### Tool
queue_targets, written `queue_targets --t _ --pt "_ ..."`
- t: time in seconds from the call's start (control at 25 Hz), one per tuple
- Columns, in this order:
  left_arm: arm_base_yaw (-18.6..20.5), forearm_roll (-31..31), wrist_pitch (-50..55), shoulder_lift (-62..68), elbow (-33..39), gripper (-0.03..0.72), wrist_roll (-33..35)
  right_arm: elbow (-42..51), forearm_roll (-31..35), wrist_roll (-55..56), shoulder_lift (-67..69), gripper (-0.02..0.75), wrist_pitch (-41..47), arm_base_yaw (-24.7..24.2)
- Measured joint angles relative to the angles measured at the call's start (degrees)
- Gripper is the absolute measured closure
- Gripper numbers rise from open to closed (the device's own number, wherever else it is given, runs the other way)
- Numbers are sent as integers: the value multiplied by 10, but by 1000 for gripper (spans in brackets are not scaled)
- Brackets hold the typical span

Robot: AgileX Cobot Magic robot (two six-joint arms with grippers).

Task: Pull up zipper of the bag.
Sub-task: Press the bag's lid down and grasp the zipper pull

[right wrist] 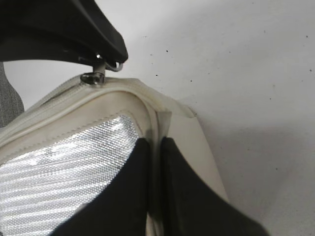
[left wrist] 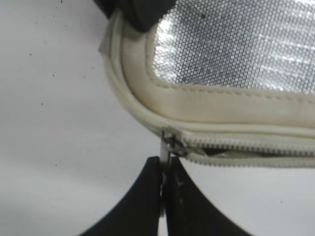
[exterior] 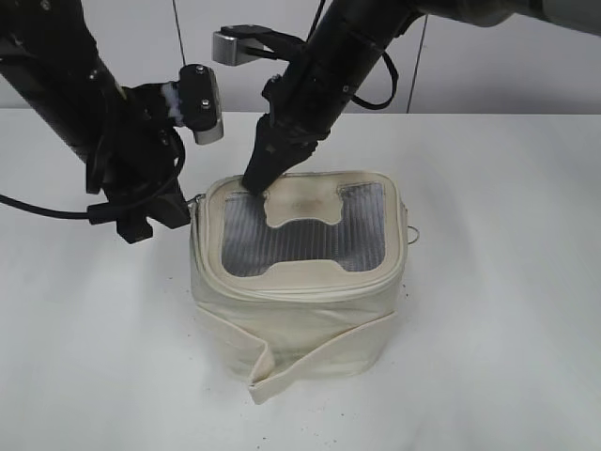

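Observation:
The cream bag (exterior: 300, 315) stands mid-table with its grey ribbed panel (exterior: 310, 246) facing up. The zipper (left wrist: 236, 143) runs around the top rim; its teeth gape slightly just right of a silver slider (left wrist: 172, 143). My left gripper (left wrist: 165, 169) is shut on that slider's pull at the bag's left corner (exterior: 194, 209). My right gripper (right wrist: 156, 150) is shut on the bag's rim at the back left corner (exterior: 255, 180). The right wrist view also shows the slider (right wrist: 92, 77) under the left fingers. A thin ring pull (exterior: 414, 236) sticks out at the bag's right side.
The bag stands on a white table (exterior: 498, 310), with a pale wall behind it. A loose cream strap band (exterior: 319, 355) wraps the bag's lower body. Both black arms crowd the bag's back left side.

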Motion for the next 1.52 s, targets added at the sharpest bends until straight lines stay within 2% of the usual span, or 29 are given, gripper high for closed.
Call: queue_targets --t 0.6,0.84,1.04,1.36,1.52 --pt "0 -22 92 -28 -2 690 -169 -21 -6 40 4 702 1 7" --pt "3 -72 106 -28 -3 690 -187 -29 -4 48 4 702 2 7" --pt "6 -148 122 -30 -3 690 -203 -41 -4 49 8 702 2 5" --pt "6 -143 152 -30 -3 690 -253 -45 -4 56 10 702 2 5" --pt "5 -102 166 -51 -3 690 -311 -59 -6 75 14 702 2 -2"
